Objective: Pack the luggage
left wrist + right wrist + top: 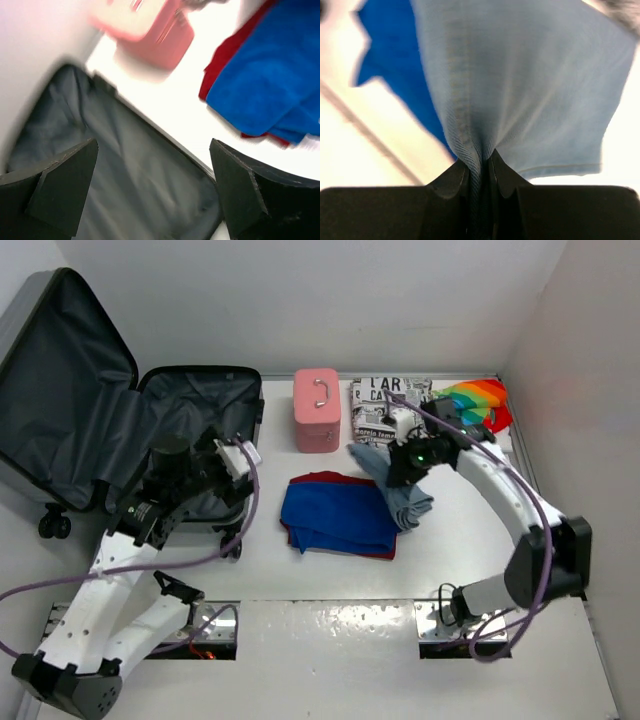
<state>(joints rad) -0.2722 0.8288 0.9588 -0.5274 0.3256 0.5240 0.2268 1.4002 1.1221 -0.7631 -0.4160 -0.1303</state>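
Right wrist: right tool (480, 165) pinches light-blue cloth (530, 90)

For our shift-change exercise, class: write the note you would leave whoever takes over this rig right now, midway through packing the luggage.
Left tool: open, empty, over the open silver-grey hard-shell suitcase.
Right tool: shut on the pale blue folded cloth, beside the blue towel.
Done: nothing visibly packed.
Left: pale blue cloth, blue towel, red cloth beneath it, black-and-white printed cloth, rainbow-striped cloth, all on the white table.
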